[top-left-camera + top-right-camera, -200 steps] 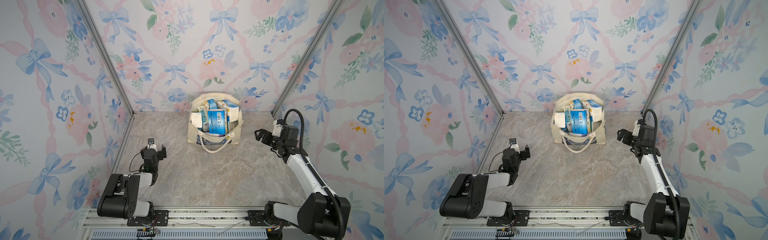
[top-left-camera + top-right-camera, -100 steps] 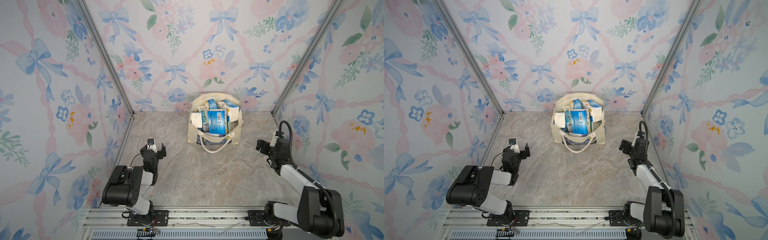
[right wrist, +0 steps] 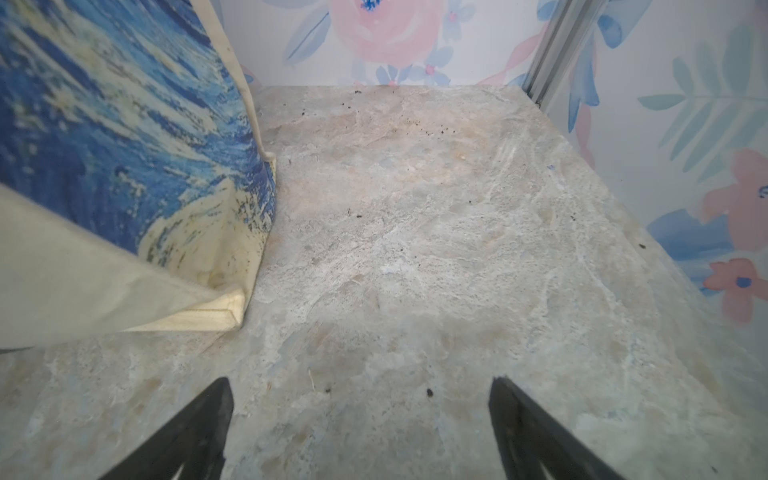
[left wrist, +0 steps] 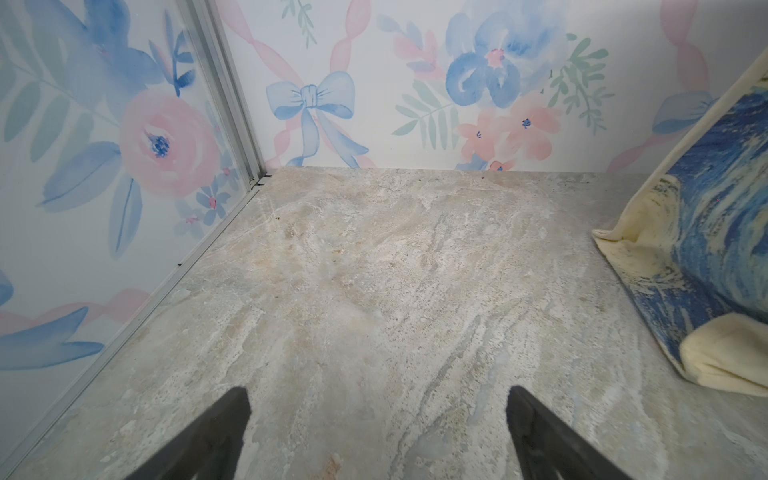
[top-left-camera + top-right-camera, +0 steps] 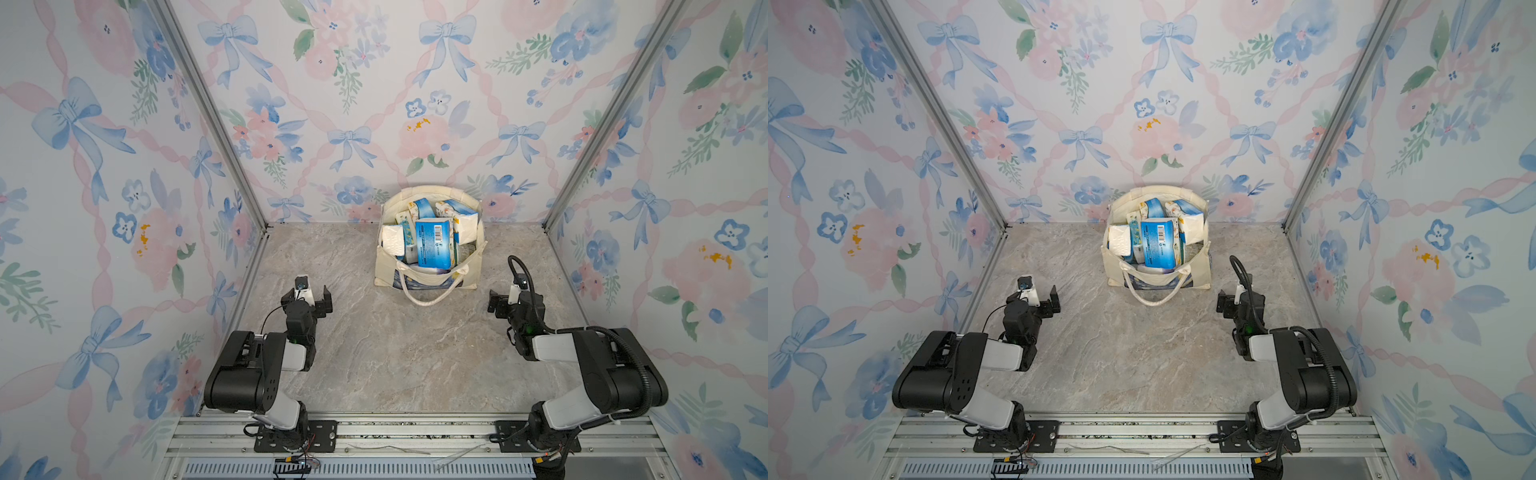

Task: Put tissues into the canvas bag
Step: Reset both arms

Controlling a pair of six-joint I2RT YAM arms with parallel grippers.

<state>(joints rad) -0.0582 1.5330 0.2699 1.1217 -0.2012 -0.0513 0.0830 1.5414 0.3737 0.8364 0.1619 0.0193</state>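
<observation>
Floral wallpaper surrounds a marble table; in both top views the canvas bag stands at the back with the tissues inside, and the left gripper and right gripper are in front, well apart. The left wrist view shows its jaws spread over bare table, the bag's printed side nearby. The right wrist view shows the same, beside a bag corner.

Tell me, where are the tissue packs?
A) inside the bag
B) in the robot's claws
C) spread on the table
A: the tissues sit piled inside the canvas bag, while the left claw and right claw are open and empty.
</observation>
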